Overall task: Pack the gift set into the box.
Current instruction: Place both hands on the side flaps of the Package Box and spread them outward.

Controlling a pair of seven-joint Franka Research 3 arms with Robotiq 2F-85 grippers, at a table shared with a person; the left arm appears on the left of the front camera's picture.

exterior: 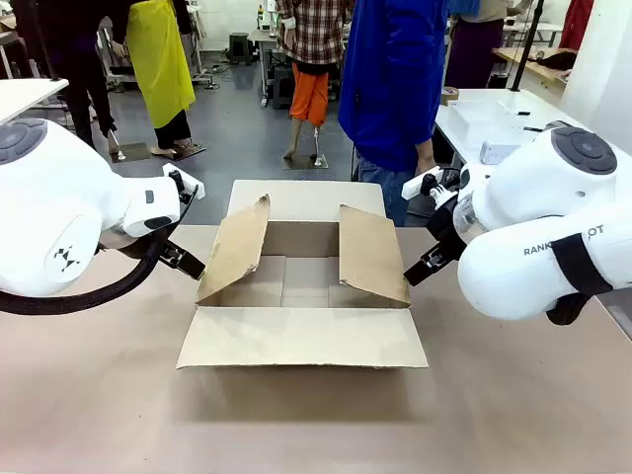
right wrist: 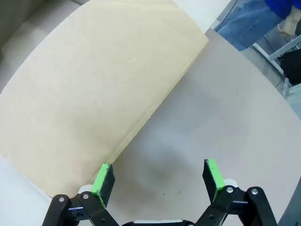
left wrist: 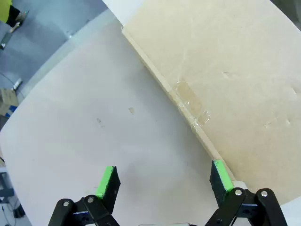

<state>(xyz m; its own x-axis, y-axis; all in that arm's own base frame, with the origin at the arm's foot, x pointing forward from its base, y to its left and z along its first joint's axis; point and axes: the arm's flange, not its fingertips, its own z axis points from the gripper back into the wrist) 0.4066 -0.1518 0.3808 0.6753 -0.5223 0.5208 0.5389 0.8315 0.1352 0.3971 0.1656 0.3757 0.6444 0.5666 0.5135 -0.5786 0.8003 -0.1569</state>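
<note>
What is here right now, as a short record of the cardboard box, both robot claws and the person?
Box: large brown corrugated cardboard carton, on the table, four flaps open
Left gripper: black, green pads, open, beside the carton's left flap
Right gripper: same build, open, beside the right flap
Person: blue jacket, standing at far side

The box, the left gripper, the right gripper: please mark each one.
box (exterior: 301, 338), front view, near flap.
left gripper (left wrist: 163, 173), left wrist view, midway between open jaws.
right gripper (right wrist: 157, 169), right wrist view, midway between open jaws.
</note>
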